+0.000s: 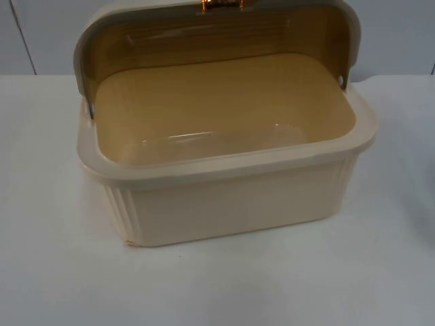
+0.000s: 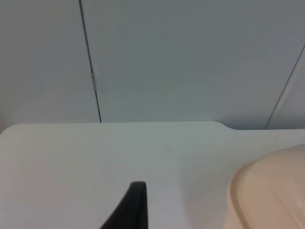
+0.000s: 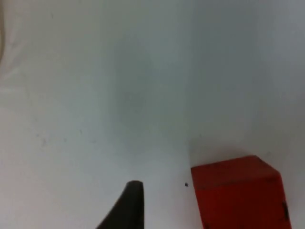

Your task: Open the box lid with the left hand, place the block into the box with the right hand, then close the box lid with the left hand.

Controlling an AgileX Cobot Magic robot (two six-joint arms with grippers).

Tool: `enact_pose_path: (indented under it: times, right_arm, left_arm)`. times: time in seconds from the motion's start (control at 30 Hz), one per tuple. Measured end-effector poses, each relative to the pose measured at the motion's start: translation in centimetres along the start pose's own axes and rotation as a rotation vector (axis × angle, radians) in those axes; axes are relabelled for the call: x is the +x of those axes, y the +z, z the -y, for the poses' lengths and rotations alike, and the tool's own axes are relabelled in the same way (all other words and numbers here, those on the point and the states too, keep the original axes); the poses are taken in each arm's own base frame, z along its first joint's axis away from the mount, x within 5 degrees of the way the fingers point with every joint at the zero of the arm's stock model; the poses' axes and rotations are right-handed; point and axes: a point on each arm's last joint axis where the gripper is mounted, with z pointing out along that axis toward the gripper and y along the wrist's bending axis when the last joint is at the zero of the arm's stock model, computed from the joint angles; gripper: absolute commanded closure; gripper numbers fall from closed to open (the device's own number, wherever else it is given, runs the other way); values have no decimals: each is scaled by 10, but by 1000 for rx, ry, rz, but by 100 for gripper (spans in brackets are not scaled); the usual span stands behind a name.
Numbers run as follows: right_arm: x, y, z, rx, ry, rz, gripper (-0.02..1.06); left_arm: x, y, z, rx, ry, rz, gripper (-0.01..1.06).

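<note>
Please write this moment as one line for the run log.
lid: open | box: no block inside | red block: on table, near right hand | left hand: beside box

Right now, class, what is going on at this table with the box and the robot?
The cream box stands on the white table with its lid swung up and back, and its inside holds nothing yet. The left gripper is over the table beside the box. The right gripper is over the table near the red block, which rests on the table, not yet grasped.
</note>
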Motion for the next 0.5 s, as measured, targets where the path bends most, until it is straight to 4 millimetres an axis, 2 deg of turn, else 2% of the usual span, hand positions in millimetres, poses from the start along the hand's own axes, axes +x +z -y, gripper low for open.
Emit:
enact_pose_path:
  times: [0.23,0.43,0.5]
  right_arm:
    - [3,20,0,4,-10,-64,13]
    - [10,37,1,7,-11,-133,14]
    - [15,42,1,8,-15,-160,17]
  left_arm:
    - [0,0,-1,-6,12,-3,0]
    - [0,0,-1,-8,17,-3,0]
    - [0,0,-1,-9,19,-4,0]
